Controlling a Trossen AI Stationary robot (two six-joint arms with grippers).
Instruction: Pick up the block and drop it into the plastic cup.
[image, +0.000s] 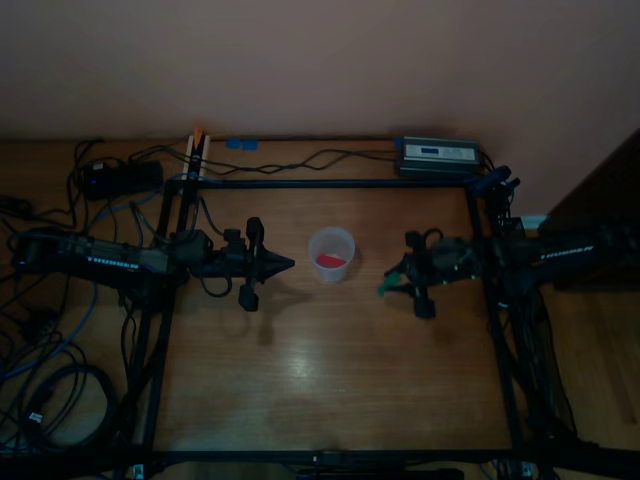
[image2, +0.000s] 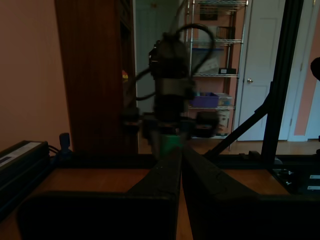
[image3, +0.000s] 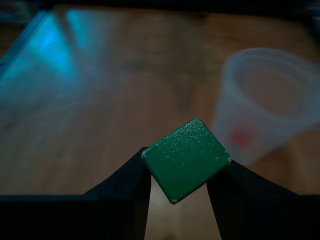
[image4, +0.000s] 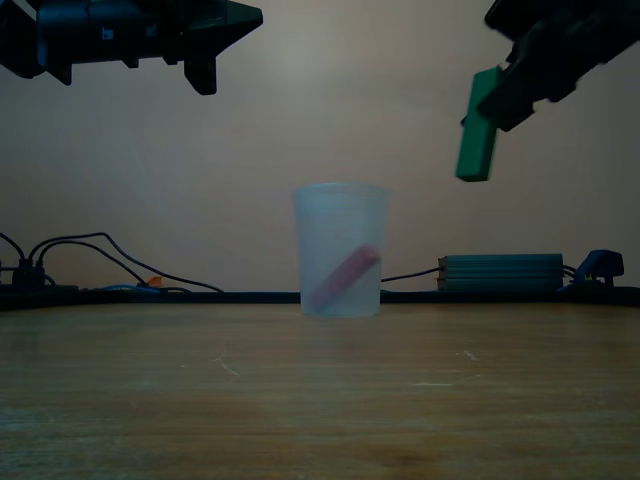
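One green block (image3: 186, 160), pinched in the right gripper (image3: 179, 172), up off the table. One plastic cup (image4: 341, 250) sits ahead and below, one red piece (image4: 345, 277) inside. Left gripper (image2: 181, 172) fingers pressed together, empty.

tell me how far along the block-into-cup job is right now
Picked up: the right gripper holds the small flat green block clear of the wooden table. In hand: carrying it toward the translucent white plastic cup; it hangs to the exterior view's right of the rim. Left: centre it over the cup and release. A flat red piece already leans inside. The left gripper is shut, idle.
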